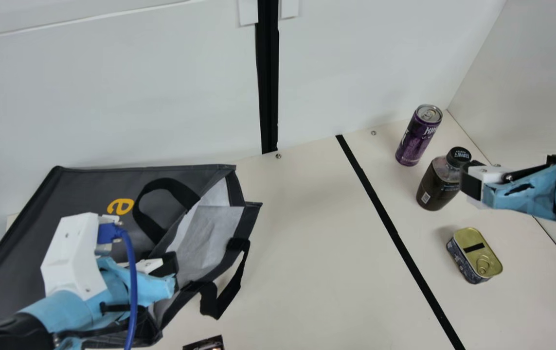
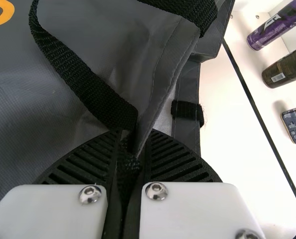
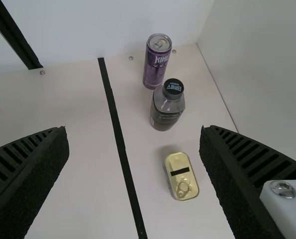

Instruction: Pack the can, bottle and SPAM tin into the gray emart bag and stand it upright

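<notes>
We have the gray emart bag (image 1: 88, 194) lying on its side on the cream table (image 1: 307, 253), its pale-lined mouth facing right in the main view. At the near part of that mouth, our left gripper (image 1: 170, 266) is closed, and in its wrist view it pinches the bag's black handle strap (image 2: 99, 97) by the rim. Another handle (image 1: 229, 291) hangs out to the right of the bag.

The task's three things are all outside the bag, well apart from it to the right. The purple can (image 1: 416, 136) stands upright, farthest back; the dark bottle (image 1: 438, 182) stands upright in front of it, and the SPAM tin (image 1: 475, 256) lies flat, lid up, nearest us.

Our right gripper (image 1: 470, 182) is on that same side of the bag, high above the table, its fingers (image 3: 31, 174) spread wide with nothing between them.

A black stripe (image 1: 394, 233) runs along the table between the bag and those three things.
</notes>
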Motion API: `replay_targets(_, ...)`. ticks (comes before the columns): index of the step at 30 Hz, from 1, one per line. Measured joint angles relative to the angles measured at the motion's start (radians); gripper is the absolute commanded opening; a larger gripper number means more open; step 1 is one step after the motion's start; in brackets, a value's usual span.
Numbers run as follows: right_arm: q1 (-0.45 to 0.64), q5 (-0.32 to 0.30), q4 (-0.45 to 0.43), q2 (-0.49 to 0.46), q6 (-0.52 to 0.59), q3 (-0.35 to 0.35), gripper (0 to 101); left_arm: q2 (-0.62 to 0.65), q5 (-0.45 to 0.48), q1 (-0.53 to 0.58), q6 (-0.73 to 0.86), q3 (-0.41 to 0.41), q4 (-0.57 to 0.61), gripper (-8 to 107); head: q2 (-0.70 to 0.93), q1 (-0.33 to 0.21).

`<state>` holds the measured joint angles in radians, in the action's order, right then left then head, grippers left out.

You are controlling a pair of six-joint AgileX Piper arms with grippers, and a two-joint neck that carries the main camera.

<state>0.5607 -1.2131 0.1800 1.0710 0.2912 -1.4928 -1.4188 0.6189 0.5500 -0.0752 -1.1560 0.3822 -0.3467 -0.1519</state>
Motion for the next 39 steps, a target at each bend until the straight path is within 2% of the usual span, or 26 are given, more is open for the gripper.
replay_targets(9, -0.051, 0.022, -0.069, 0.037, -0.053, -0.034, 95, 0.000, 0.000, 0.000, 0.000, 0.000, 0.000, -8, 0.000, 0.000)
replay_targets(27, 0.028, 0.011, -0.038, 0.166, 0.029, -0.143, 95, 0.000, 0.000, 0.000, 0.000, 0.000, 0.000, -8, -0.002, 0.000)
replay_targets(39, 0.016, -0.008, -0.052, 0.259, 0.036, -0.207, 95, 0.000, 0.000, 0.000, 0.000, 0.000, 0.000, -8, 0.000, 0.000)
